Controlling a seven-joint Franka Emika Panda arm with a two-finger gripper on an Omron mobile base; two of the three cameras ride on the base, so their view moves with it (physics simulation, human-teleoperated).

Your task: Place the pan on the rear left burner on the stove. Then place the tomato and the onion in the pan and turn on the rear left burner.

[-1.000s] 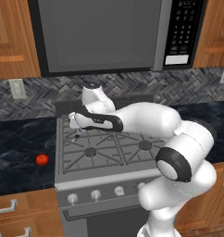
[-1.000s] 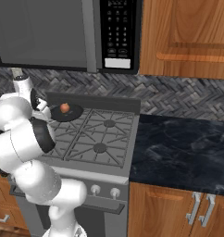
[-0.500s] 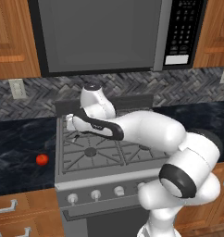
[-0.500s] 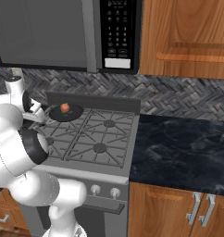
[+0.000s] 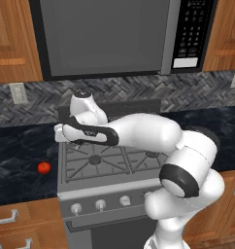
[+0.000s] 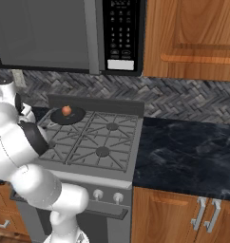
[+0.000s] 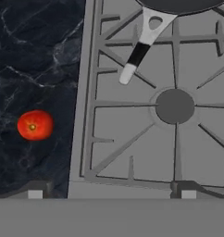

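The black pan (image 6: 68, 116) sits on the rear left burner of the stove (image 6: 91, 163), hiding the burner cap, and holds the pale orange-pink onion (image 6: 66, 110). In the hand view the pan's rim (image 7: 178, 5) and silver-tipped handle (image 7: 138, 53) lie at the top. The red tomato (image 5: 43, 168) rests on the dark counter left of the stove, seen from above as the tomato (image 7: 35, 125). My gripper (image 5: 60, 133) hangs open and empty over the stove's left edge (image 7: 80, 115), between pan and tomato; its tips frame the gripper (image 7: 111, 192).
The front left burner cap (image 7: 175, 105) lies under grey grates. Round silver knobs (image 5: 100, 204) line the stove front. A microwave (image 5: 105, 36) hangs above, with wooden cabinets on both sides. Dark counter (image 6: 183, 152) runs right of the stove.
My arm has swung left from above the pan toward the stove's left edge. The gripper stayed open. Pan, onion and tomato have not moved.
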